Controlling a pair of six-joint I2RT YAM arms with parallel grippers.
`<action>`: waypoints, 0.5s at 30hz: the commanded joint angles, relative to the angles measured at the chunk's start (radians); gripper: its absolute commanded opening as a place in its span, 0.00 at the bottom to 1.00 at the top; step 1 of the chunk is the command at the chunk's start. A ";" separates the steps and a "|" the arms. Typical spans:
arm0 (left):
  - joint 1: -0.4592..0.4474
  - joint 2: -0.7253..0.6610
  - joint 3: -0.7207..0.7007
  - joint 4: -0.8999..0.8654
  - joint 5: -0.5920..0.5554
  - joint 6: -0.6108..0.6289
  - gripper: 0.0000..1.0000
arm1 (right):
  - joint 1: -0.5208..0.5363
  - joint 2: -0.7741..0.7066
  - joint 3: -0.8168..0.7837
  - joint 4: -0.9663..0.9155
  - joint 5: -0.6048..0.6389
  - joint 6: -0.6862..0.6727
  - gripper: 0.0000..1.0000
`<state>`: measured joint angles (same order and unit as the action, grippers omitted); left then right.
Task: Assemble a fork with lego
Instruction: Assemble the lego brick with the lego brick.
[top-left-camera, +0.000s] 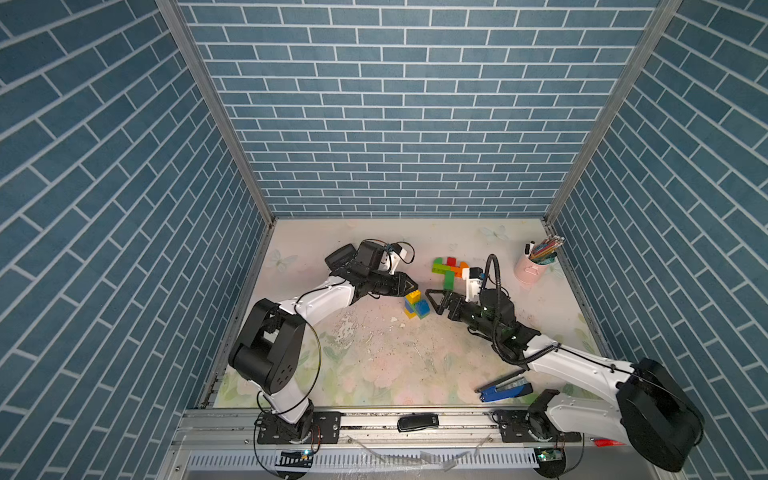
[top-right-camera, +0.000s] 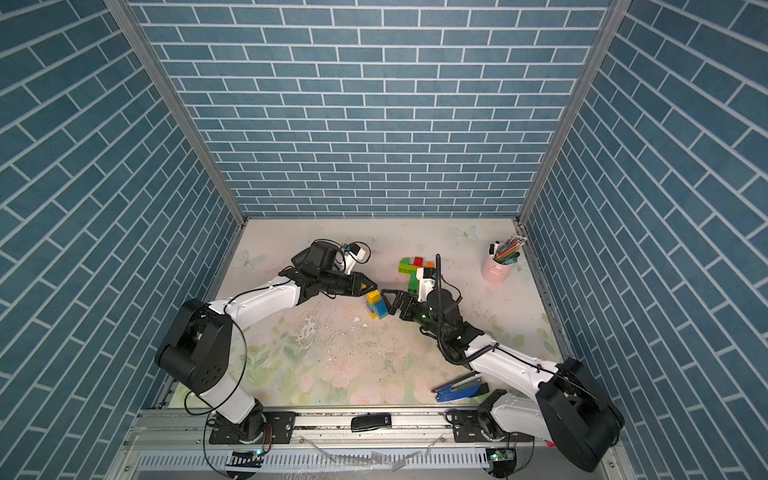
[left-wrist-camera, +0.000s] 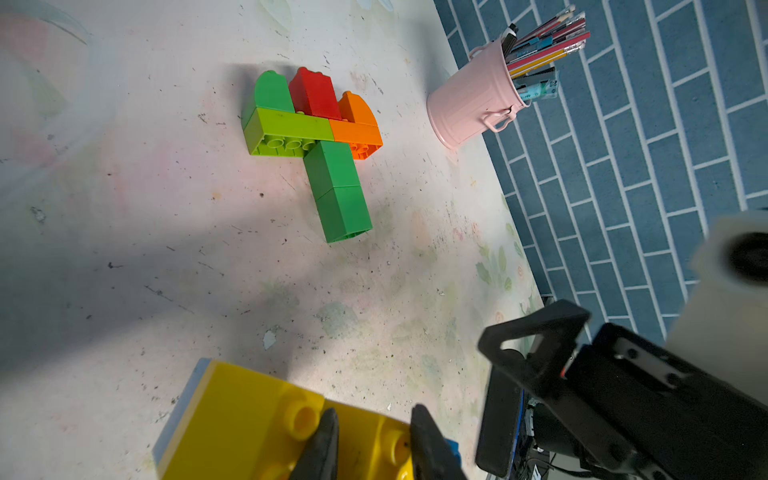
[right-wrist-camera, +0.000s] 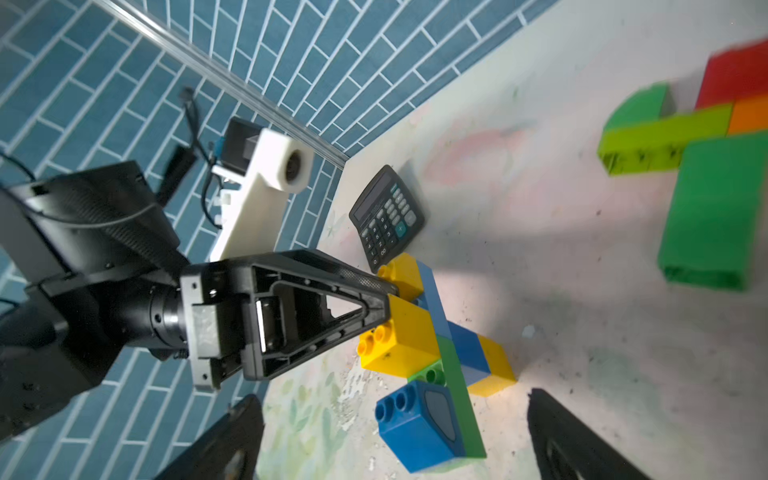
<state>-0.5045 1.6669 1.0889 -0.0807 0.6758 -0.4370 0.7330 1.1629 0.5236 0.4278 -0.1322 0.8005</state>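
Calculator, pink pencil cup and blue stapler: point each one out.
calculator (right-wrist-camera: 388, 222): right wrist view, on its keypad.
pink pencil cup (left-wrist-camera: 469, 104): left wrist view, on its side wall.
blue stapler (top-left-camera: 497, 393): a top view, on its blue body.

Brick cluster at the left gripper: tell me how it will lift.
Brick cluster probably lifts stiffly as one piece: studs interlock. Likely light: small plastic bricks. Held by left gripper at one yellow brick, it may sag or separate.
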 joint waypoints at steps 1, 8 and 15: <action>-0.002 0.008 0.053 -0.010 0.017 -0.016 0.33 | 0.003 0.007 0.044 -0.290 0.039 -0.312 0.96; -0.003 -0.013 0.097 0.003 0.019 -0.043 0.36 | 0.016 0.115 0.165 -0.282 0.011 -0.414 0.93; 0.030 -0.165 -0.024 -0.010 -0.144 -0.044 0.36 | 0.106 0.236 0.323 -0.369 0.115 -0.424 0.90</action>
<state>-0.4961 1.5818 1.1156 -0.0845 0.6167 -0.4805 0.8055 1.3632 0.7883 0.1272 -0.0807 0.4305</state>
